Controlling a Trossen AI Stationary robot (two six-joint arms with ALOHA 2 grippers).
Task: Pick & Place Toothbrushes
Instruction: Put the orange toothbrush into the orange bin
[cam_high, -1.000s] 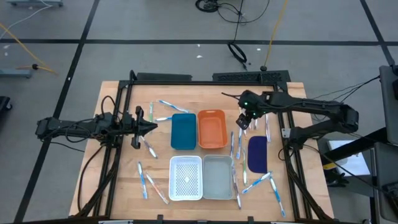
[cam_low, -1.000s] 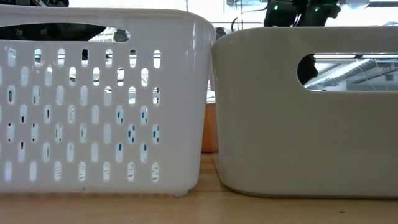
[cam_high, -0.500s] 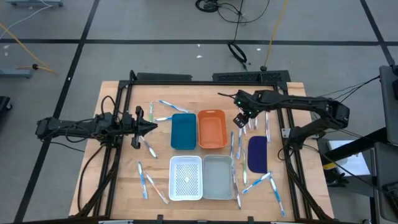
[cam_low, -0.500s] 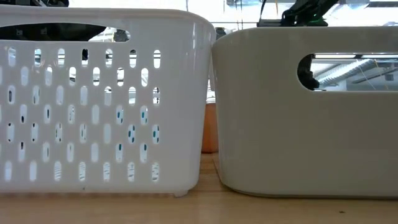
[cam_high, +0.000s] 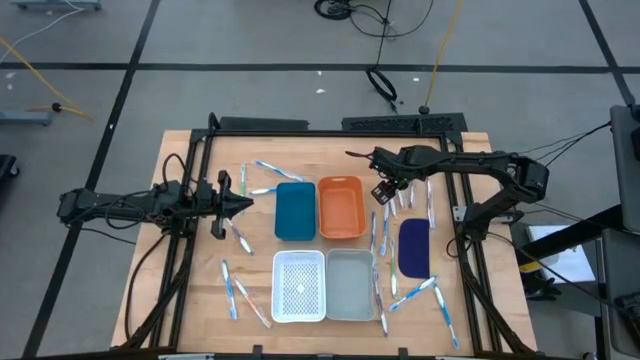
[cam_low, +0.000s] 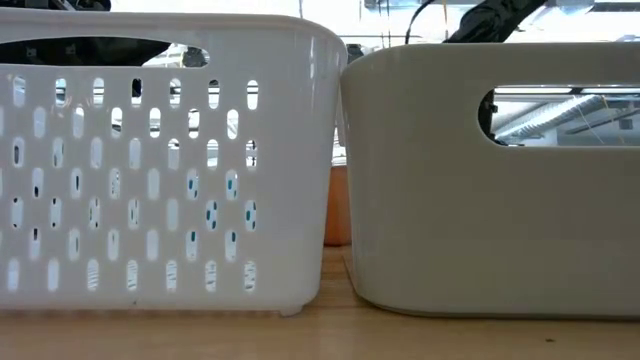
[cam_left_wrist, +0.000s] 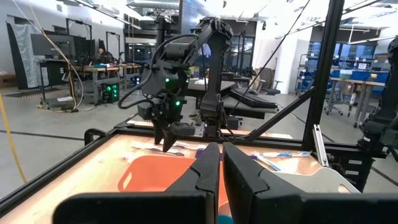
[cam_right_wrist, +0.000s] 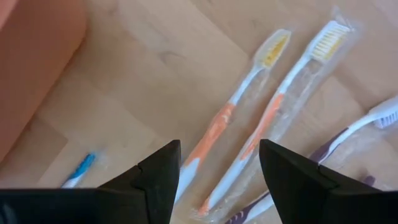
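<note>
Right gripper (cam_right_wrist: 217, 168) splayed – over toothbrushes (cam_right_wrist: 249, 106)

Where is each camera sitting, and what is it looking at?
High view: above, looking down on the table, both arms showing.
Low view: at table height, facing the white basket and grey bin.
Left wrist view: past the shut left end effector toward the right arm.
Right wrist view: open right end effector over orange toothbrushes.
Shared: the orange tray appears in the high and left wrist views.

Orange-white toothbrushes (cam_right_wrist: 273, 115) (clear wrap)
</note>
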